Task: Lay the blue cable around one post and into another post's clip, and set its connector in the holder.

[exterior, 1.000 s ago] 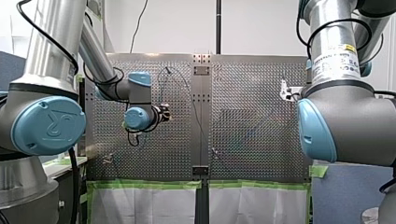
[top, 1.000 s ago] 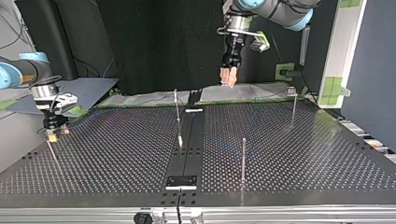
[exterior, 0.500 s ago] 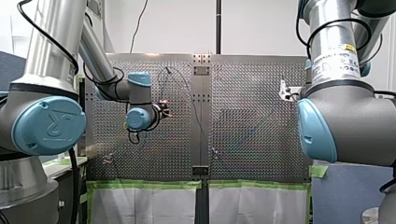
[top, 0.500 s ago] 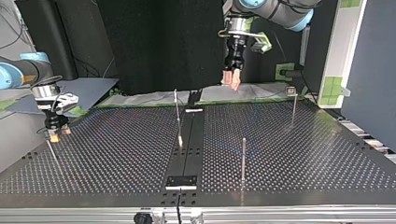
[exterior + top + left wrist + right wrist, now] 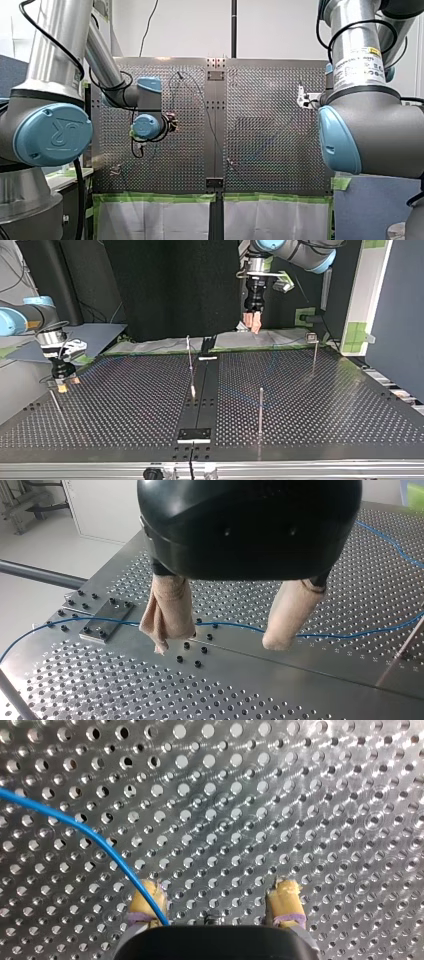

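In the left wrist view, my left gripper (image 5: 217, 641) hangs above the perforated table (image 5: 300, 695). Its beige-wrapped fingers (image 5: 170, 605) are spread with nothing between them. The blue cable (image 5: 230, 626) lies flat on the table under them and crosses a small bolted plate (image 5: 107, 611). In the right wrist view, my right gripper (image 5: 215, 887) sits close over the table, its yellow pads (image 5: 285, 900) parted and clamping nothing. The cable runs in ahead of it and passes right beside one pad; whether it touches I cannot tell. The top view puts my right gripper low at nine o'clock and my left gripper high at one o'clock, with a post (image 5: 190, 365) near the middle and another post (image 5: 260, 407) at five o'clock. The front view shows my left gripper at nine o'clock and my right gripper at three. I judge the step to be the first pickup, since the cable appears routed round no post yet. Next, one gripper must settle with the cable between its fingers, then close.
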Controlling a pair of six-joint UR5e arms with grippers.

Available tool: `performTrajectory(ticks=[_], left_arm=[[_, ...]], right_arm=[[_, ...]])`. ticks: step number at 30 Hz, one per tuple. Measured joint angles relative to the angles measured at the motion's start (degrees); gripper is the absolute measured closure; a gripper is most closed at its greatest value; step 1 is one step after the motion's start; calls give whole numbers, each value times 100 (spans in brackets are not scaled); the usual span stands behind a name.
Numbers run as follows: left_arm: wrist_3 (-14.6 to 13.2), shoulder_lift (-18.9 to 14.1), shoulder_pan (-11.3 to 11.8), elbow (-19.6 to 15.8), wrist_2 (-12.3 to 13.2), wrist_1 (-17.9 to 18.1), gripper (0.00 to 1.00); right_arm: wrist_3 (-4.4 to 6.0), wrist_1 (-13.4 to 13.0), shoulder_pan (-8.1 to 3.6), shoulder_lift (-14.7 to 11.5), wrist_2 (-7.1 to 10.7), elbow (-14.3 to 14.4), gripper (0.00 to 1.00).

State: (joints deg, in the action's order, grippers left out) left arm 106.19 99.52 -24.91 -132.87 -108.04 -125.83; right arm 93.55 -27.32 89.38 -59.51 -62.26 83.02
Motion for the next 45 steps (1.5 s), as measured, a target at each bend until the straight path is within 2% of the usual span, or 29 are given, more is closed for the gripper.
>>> performTrajectory(ticks=[8, 15, 21, 27, 35, 45], left_arm=[[-2, 1, 14, 0, -2, -5, 0], [-12, 0, 29, -2, -2, -11, 0], [-23, 1, 45, -2, 0, -13, 0], [-25, 1, 59, -6, 6, -28, 0], [-8, 0, 79, -8, 7, -38, 0], [14, 0, 127, -7, 6, -47, 0]], right_arm=[[-30, 102, 30, -1, 11, 0, 0], [-302, 385, 45, 0, 1, 1, 0], [-483, 598, 75, -2, -28, 2, 0], [-553, 707, 107, -4, -53, 3, 0], [-664, 814, 147, -23, -197, 2, 0], [-912, 1029, 191, -102, -415, 10, 0]])
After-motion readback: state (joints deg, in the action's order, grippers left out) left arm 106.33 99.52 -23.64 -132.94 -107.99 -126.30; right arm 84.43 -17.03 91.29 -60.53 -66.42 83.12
